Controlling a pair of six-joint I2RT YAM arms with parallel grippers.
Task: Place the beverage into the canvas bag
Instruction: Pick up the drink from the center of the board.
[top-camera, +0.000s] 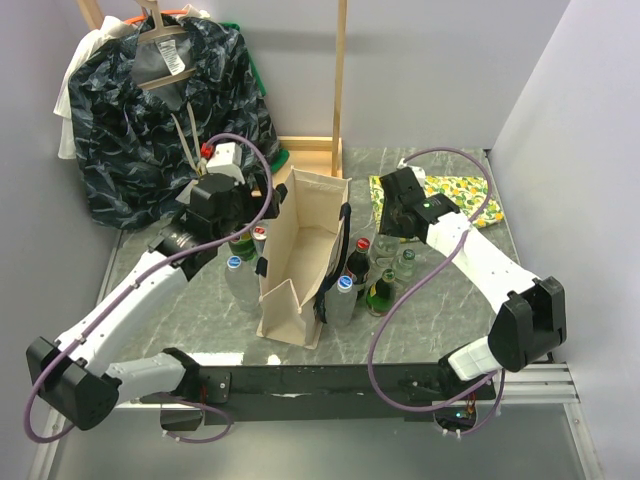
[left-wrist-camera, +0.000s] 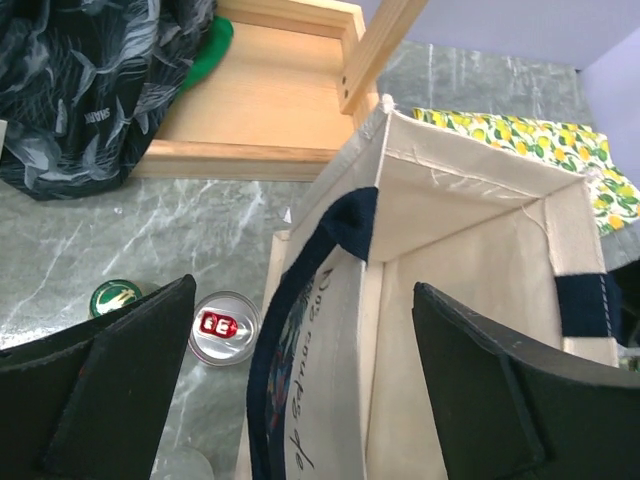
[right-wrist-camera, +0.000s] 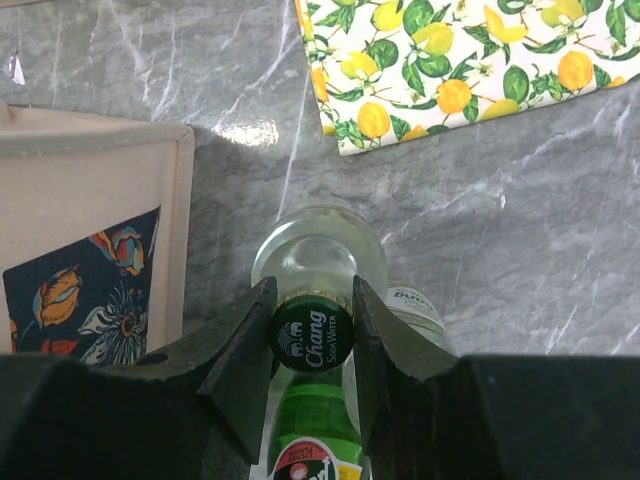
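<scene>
The beige canvas bag (top-camera: 300, 250) stands open mid-table, its dark straps on both sides. In the right wrist view a clear glass bottle (right-wrist-camera: 320, 425) with a dark Chang cap (right-wrist-camera: 312, 332) sits between my right gripper's (right-wrist-camera: 312, 320) fingers, which press the cap from both sides. From above, the right gripper (top-camera: 390, 238) hangs over the bottle cluster just right of the bag, with the clear bottle (top-camera: 380, 294) below it. My left gripper (left-wrist-camera: 304, 290) is wide open and straddles the bag's left wall (left-wrist-camera: 340, 330) and strap, holding nothing.
Left of the bag stand a silver can (left-wrist-camera: 225, 327) and a green-capped bottle (left-wrist-camera: 115, 297). More bottles (top-camera: 345, 290) crowd the bag's right side, one of them clear (right-wrist-camera: 318, 245). A lemon-print cloth (top-camera: 455, 195), a wooden frame (left-wrist-camera: 260, 100) and a dark garment (top-camera: 150, 100) are behind.
</scene>
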